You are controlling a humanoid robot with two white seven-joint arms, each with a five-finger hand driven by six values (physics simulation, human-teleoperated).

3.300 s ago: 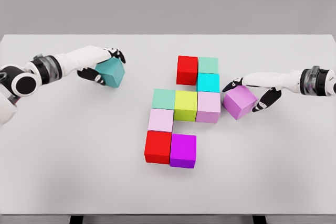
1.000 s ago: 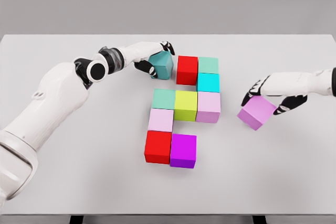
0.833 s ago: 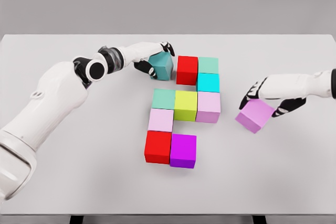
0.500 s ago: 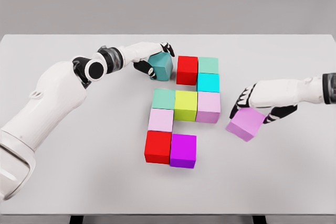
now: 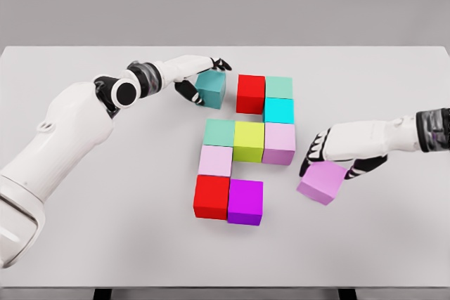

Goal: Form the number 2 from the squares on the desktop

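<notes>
On a white tabletop (image 5: 84, 244), a teal cube (image 5: 211, 89) is gripped by the left hand (image 5: 199, 79) just left of a red cube (image 5: 250, 93); a tilted lilac cube (image 5: 322, 181) is grasped by the right hand (image 5: 339, 151), near the magenta cube (image 5: 245, 201)

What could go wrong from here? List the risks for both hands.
1. The right hand holds the pink cube tilted, so it may land askew beside the magenta cube.
2. The left hand grips the teal cube just apart from the red cube; pushing it in could shove the top row out of line.
</notes>
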